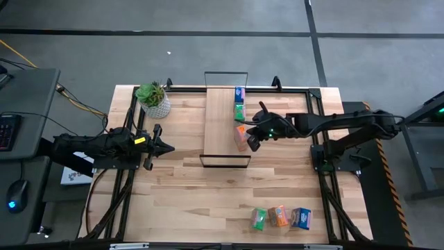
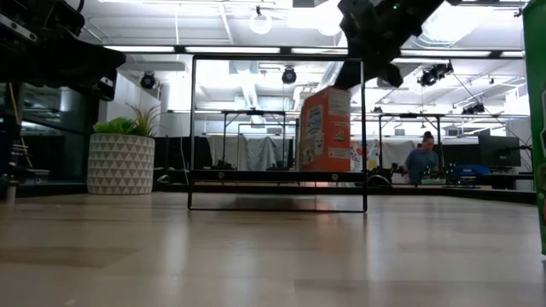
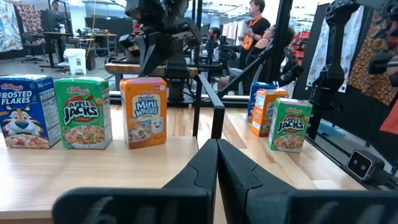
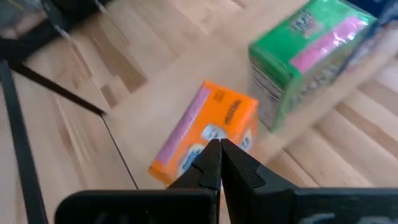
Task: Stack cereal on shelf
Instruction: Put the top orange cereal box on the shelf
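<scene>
Three cereal boxes stand upright in a row on the shelf (image 1: 220,125): blue (image 3: 25,112), green (image 3: 82,112) and orange (image 3: 144,112). My right gripper (image 4: 219,144) is shut, slants down and hangs right over the orange box (image 4: 205,134), with nothing between its fingers. The low view shows it (image 2: 343,81) at the box's top corner. Another green (image 1: 258,219), orange (image 1: 279,216) and blue box (image 1: 300,218) stand on the table near its front right. My left gripper (image 1: 171,147) waits shut and level, left of the shelf. My right gripper's shut fingertips (image 3: 151,67) come from above at the orange box's top edge (image 3: 144,81). I cannot tell whether they touch it. The box stands upright on the shelf.
A potted plant (image 1: 154,99) in a white pot stands at the far left of the table. The shelf's black wire frame (image 1: 225,72) rises at both ends of the plank. People show in the room behind the table.
</scene>
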